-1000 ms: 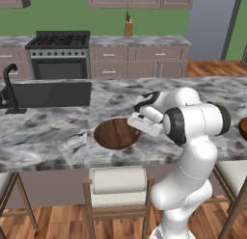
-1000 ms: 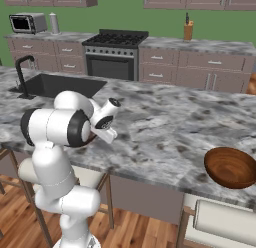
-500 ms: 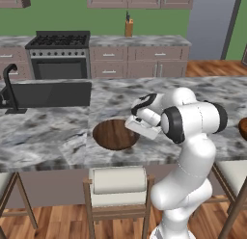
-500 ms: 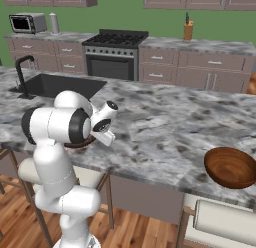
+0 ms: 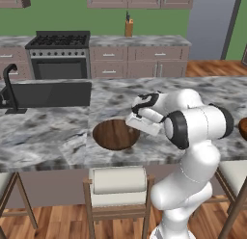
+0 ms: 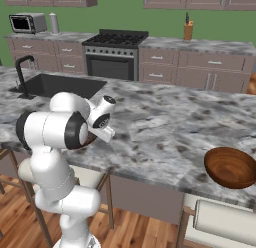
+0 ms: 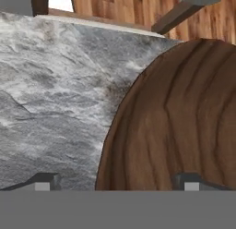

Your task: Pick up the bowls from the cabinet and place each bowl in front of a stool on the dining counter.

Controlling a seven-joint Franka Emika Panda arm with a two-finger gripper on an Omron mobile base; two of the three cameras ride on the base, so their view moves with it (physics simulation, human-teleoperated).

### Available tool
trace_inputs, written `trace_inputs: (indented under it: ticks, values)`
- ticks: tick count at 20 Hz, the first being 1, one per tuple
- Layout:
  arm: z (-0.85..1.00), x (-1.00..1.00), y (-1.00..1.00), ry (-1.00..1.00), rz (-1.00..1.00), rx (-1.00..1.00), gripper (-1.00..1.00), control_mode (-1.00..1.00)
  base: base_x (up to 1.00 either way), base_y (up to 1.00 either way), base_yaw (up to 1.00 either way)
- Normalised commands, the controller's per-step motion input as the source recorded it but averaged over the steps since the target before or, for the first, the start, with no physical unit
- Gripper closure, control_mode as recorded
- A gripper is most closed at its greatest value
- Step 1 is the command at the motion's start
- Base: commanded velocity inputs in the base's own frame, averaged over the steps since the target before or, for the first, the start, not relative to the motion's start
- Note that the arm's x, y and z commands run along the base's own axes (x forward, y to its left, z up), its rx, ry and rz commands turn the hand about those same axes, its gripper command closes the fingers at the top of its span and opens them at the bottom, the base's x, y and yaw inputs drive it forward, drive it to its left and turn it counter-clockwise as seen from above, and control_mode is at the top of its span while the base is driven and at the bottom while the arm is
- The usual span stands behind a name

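One wide bowl point(image 7: 175, 122) on counter point(image 7: 55, 99), rim btwn fingers point(image 7: 117, 181), spread wide, not gripping.

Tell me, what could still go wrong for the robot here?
The open gripper straddles the rim of the shallow bowl, so lifting off carelessly could drag or tip it. The deeper bowl sits near the counter edge above a stool; a knock might send it off.

Wide bowl point(image 5: 113, 134): dark reddish-brown wood, bold grain, smooth matt finish. Second bowl point(image 6: 230, 167): same wood, slight sheen inside. Counter point(image 5: 48, 132): grey-white marbled stone, polished. Stool point(image 5: 117, 189): light wood frame, cream cushioned cloth. Arm point(image 5: 195, 132): glossy white plastic, dark joints.
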Motion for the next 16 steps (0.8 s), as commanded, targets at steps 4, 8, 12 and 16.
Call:
trace_inputs:
  ticks: [4, 8, 12, 16]
  values:
    - [0.47, -0.87, 0.00, 0.00, 0.00, -0.16, -1.00, -1.00, 0.00, 0.00, 0.00]
    - [0.53, -1.00, 0.00, 0.00, 0.02, -0.25, -1.00, -1.00, 0.00, 0.00, 0.00]
    - [0.84, -0.96, 0.00, 0.02, 0.03, -0.34, -1.00, -1.00, 0.00, 0.00, 0.00]
    - [0.87, -0.81, 0.00, 0.08, 0.00, -0.33, -1.00, -1.00, 0.00, 0.00, 0.00]
